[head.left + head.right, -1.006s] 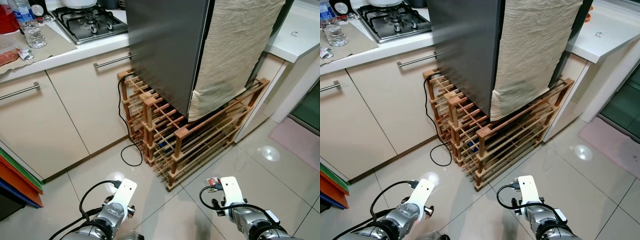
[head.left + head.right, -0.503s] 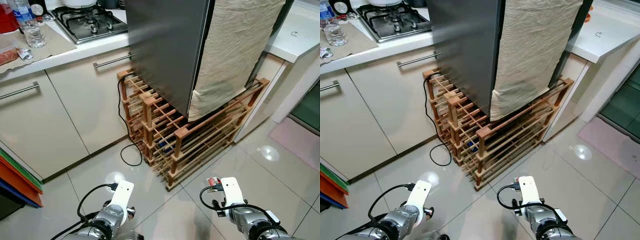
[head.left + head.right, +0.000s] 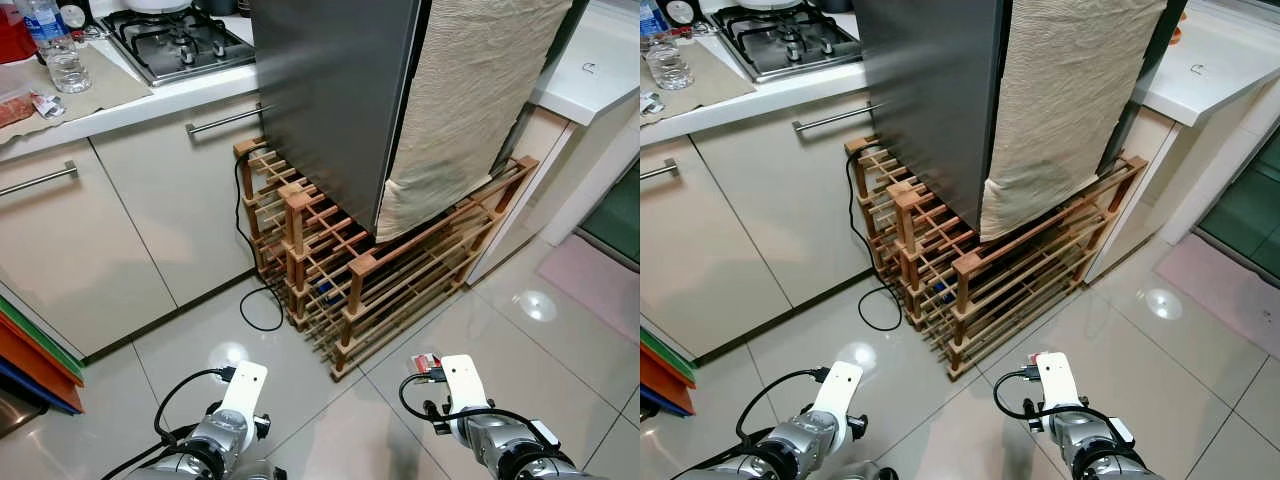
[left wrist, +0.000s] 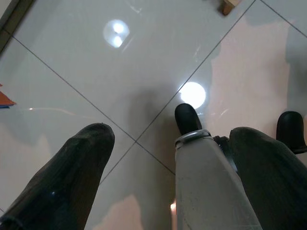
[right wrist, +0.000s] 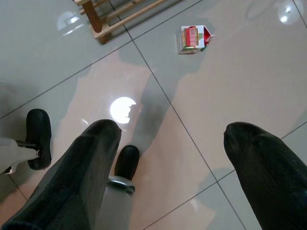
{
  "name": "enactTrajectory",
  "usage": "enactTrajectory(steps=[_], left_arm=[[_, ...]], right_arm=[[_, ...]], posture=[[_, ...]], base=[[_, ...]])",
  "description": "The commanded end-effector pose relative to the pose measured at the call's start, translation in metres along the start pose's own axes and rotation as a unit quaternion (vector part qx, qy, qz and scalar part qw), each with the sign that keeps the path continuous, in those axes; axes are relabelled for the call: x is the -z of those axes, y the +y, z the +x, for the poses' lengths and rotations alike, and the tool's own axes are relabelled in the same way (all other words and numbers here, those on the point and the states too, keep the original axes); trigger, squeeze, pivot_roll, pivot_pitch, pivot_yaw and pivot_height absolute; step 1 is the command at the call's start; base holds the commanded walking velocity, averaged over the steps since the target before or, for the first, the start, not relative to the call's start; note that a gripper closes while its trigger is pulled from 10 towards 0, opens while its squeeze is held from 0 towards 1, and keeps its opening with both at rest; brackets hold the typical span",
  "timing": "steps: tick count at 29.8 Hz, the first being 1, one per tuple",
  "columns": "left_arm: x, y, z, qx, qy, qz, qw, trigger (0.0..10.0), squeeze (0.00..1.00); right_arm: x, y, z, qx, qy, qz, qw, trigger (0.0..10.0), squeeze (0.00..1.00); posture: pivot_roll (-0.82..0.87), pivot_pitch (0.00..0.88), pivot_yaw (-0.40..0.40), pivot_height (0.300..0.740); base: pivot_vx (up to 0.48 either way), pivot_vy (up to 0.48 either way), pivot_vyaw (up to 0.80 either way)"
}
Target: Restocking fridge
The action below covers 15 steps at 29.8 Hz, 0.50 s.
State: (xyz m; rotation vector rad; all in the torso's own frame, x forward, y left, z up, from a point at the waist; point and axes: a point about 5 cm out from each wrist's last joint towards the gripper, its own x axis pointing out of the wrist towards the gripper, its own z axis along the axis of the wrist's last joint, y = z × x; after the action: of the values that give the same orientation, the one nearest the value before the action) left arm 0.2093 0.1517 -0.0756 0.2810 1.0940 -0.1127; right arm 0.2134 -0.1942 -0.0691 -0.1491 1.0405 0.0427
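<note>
**End effectors idle above floor; carton lies by rack**

The left end effector hangs low over the glossy grey tiled floor with its two black fingers spread apart and nothing between them. The right end effector hangs likewise, fingers apart and empty. In the head views only the silver wrists and white camera housings of both arms are seen at the lower edge; the fingers themselves are cut off there.

A small red-and-white carton lies on its side on the floor, near the front corner of the slatted wooden rack. In the left eye view it is partly hidden behind the cable plug on the right wrist housing; its print is too small to read.

The tall grey metal fridge stands on the rack, door closed, its top cut off. A beige cloth hangs over its front face. A black cable runs down beside the rack to the floor.

To the robot's left, the white worktop carries a gas hob and a clear plastic bottle, all partly cropped by the frame edge. Cream cabinet doors sit below it.
</note>
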Motion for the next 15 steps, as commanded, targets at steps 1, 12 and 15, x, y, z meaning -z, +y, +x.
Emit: enactTrajectory(steps=[1,12,15], left_arm=[[-0.0002,-0.0003,0.0,-0.004,0.0,0.004,1.0,10.0,0.0],[-0.0006,-0.0037,-0.0001,-0.002,-0.001,0.008,1.0,10.0,0.0],[-0.0005,-0.0038,-0.0001,-0.002,-0.001,0.008,1.0,10.0,0.0]], right_arm=[[-0.0021,-0.0045,-0.0003,0.007,0.003,-0.003,1.0,10.0,0.0],[-0.0015,-0.0043,-0.0003,0.009,0.004,-0.003,1.0,10.0,0.0],[-0.0015,-0.0042,-0.0003,0.008,0.004,-0.003,1.0,10.0,0.0]], posture=[[0.1,0.0,-0.018,0.74],[0.1,0.0,-0.019,0.74],[0.1,0.0,-0.019,0.74]], base=[[0.0,0.0,0.0],[0.0,0.0,0.0],[0.0,0.0,0.0]])
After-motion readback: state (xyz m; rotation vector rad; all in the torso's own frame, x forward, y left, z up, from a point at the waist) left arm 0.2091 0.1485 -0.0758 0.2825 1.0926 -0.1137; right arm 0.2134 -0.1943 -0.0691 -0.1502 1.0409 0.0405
